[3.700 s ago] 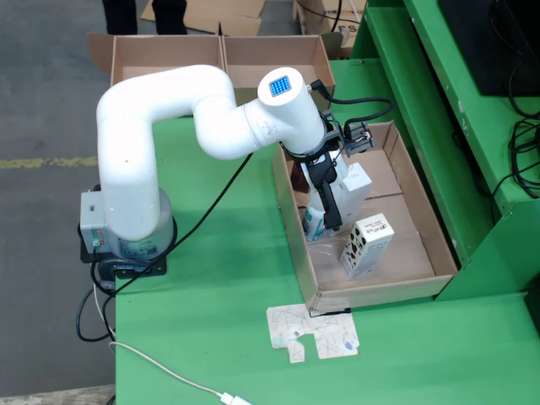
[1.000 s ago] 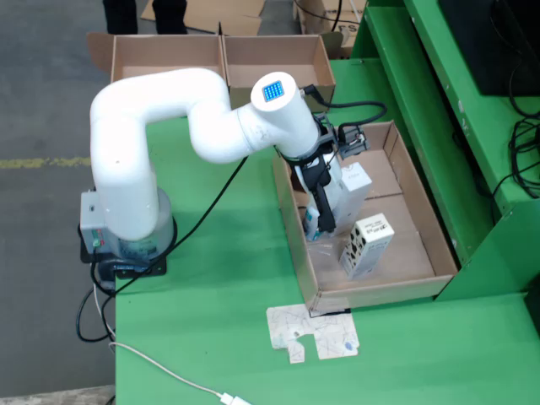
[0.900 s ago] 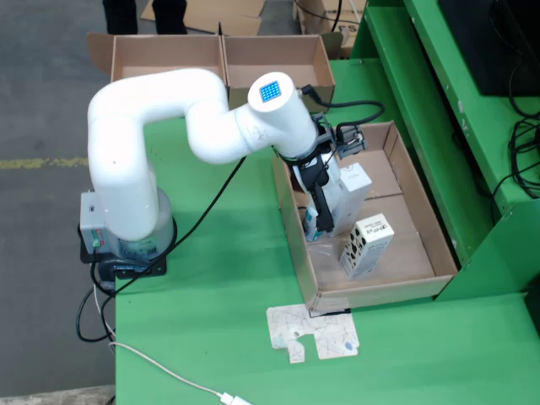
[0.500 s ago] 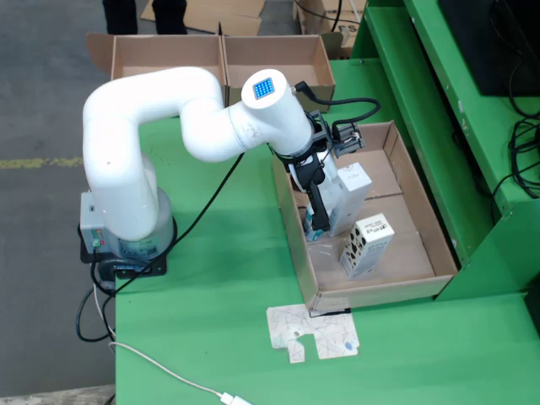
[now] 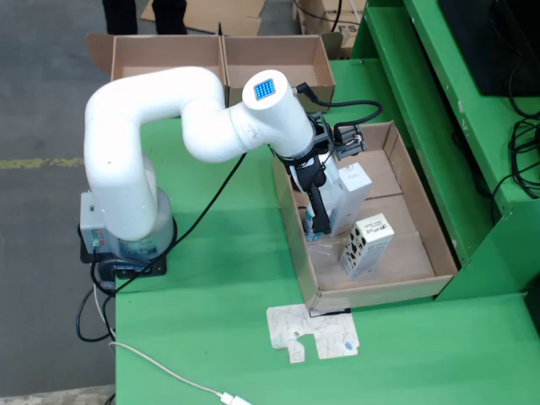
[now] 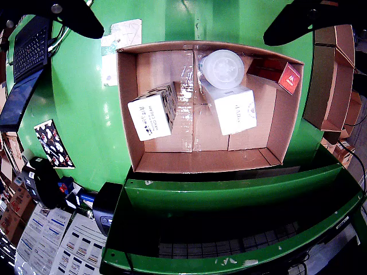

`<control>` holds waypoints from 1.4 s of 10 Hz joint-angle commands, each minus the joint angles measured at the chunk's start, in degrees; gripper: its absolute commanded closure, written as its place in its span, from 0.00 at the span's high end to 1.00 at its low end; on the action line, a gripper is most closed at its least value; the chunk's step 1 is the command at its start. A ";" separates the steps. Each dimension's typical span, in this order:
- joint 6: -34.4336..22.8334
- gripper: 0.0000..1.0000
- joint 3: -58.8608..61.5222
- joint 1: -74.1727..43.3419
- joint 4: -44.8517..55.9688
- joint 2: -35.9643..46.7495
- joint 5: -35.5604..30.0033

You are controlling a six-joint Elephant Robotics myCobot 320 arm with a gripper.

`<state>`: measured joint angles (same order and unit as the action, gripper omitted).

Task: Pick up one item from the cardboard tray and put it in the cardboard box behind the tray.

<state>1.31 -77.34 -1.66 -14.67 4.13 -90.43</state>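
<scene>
Four items share the cardboard tray (image 5: 439, 253) in the fixed view, on the green desk (image 5: 228, 295): a white carton (image 5: 366, 245) with dark print standing near the front, a plain white box (image 5: 350, 192) behind it, and a clear bottle (image 5: 314, 221) with a blue label by the left wall. My gripper (image 5: 319, 221) hangs right over that bottle, black fingers pointing down beside it. From here I cannot tell whether my jaws are wide or closed on anything. Two open cardboard boxes (image 5: 274, 59) wait beyond the tray at the desk's far edge.

Looking down from my wrist camera, the bottle (image 6: 222, 69) shows its round pale cap, touching the white box (image 6: 234, 109); a red packet (image 6: 274, 74) leans in the corner and the printed carton (image 6: 153, 110) stands apart. Only dark finger tips show at the top corners, so my jaws' spread stays unclear.

My worry: the bottle is smooth and crowded against the box and wall, so a finger could land on the neighbour, tip the bottle, or let it slip on lifting
</scene>
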 commanded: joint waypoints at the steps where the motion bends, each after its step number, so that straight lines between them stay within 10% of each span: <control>1: 2.45 1.00 0.23 2.93 -0.56 2.47 3.14; 14: 10.20 1.00 -12.85 13.44 -13.12 4.41 7.78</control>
<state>10.54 -91.31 10.28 -25.31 8.17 -83.32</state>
